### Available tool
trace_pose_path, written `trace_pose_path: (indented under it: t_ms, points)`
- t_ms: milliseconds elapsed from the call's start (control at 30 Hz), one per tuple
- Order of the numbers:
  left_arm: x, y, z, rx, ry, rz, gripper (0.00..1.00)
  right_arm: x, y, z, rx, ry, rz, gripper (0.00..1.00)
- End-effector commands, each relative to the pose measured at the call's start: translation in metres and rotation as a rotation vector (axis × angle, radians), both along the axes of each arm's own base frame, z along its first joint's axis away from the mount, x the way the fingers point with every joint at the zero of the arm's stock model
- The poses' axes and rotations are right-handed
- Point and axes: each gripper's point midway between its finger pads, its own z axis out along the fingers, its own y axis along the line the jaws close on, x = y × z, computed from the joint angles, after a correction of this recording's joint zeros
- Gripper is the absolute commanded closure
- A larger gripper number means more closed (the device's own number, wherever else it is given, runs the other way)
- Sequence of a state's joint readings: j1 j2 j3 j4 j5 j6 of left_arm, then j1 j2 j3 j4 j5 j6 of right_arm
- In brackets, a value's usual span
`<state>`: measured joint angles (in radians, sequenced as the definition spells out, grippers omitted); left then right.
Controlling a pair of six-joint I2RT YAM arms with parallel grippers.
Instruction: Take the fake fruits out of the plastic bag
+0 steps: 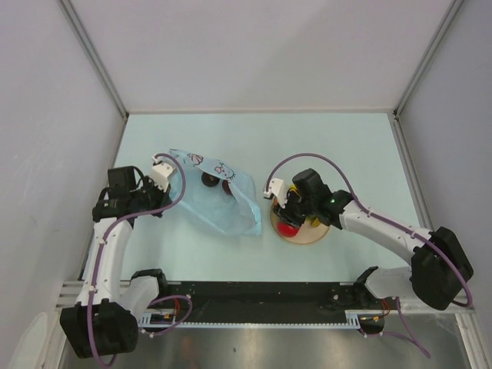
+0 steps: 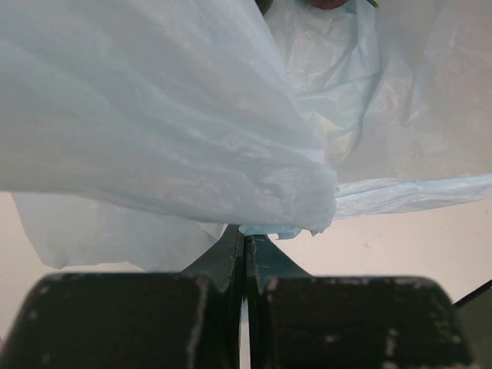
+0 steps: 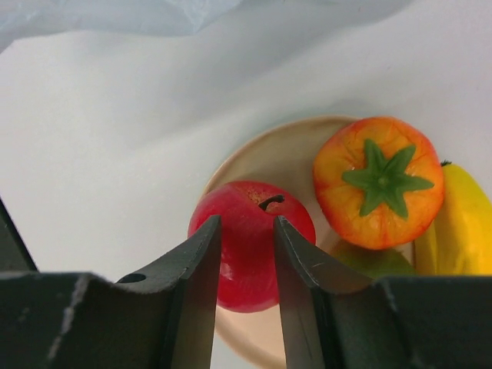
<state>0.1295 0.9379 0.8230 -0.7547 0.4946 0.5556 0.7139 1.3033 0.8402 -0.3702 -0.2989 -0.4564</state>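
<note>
The left gripper is squeezing shut on a fold of the bag, at the bag's left corner. The bag is standing partly open on the counter, a little left of the middle. Two dark fruits are showing through it near its far edge. A wide strip of counter is lying between the bag and the far edge, and another between the bag and the left edge.

The right gripper is hanging just over the apple. Its fingers are standing only a little apart and are holding nothing. The apple is sitting on the plate, right of the middle and toward the near edge. An orange fruit, a banana and a green fruit are crowding beside the apple. The bag's near right corner is lying close to the plate's left rim.
</note>
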Motion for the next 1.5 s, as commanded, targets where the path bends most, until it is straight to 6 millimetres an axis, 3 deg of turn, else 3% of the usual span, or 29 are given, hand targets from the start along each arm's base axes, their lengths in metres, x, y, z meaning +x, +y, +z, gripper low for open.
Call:
trace_pose_path:
  t_ms: [0, 233, 500, 533, 567, 667, 767, 867, 1100, 1467]
  points:
    - [0.007, -0.005, 0.004, -0.037, -0.027, -0.010, 1.00, -0.009, -0.015, 0.010, -0.027, 0.012, -0.013, 0.63]
    - [0.011, -0.006, 0.003, -0.042, -0.024, -0.014, 1.00, -0.018, -0.041, 0.003, -0.091, 0.067, -0.040, 0.64]
    - [0.015, -0.006, 0.003, -0.050, -0.024, -0.010, 1.00, -0.037, -0.056, -0.008, -0.134, 0.145, -0.044, 0.63]
    - [0.016, -0.006, 0.004, -0.049, -0.030, -0.015, 1.00, -0.038, -0.055, -0.005, -0.119, 0.139, -0.043, 0.59]
    - [0.016, -0.006, 0.003, -0.048, -0.028, -0.014, 1.00, -0.037, -0.052, 0.000, -0.098, 0.129, -0.032, 0.45]
    - [0.016, -0.006, 0.003, -0.051, -0.023, -0.014, 1.00, -0.032, -0.044, 0.025, -0.053, 0.032, 0.054, 0.26]
    - [0.018, -0.007, 0.004, -0.056, -0.019, -0.018, 1.00, -0.030, -0.043, 0.047, -0.059, -0.093, 0.215, 0.11]
    - [0.021, -0.007, 0.008, -0.063, -0.024, -0.018, 1.00, -0.033, -0.049, 0.049, -0.112, -0.178, 0.383, 0.04]
    - [0.022, -0.006, 0.011, -0.061, -0.034, -0.009, 1.00, -0.059, -0.078, 0.015, -0.261, -0.008, 0.626, 0.03]
    - [0.020, -0.008, 0.007, -0.077, -0.022, -0.004, 1.00, -0.053, -0.066, -0.002, -0.249, 0.033, 0.679, 0.04]
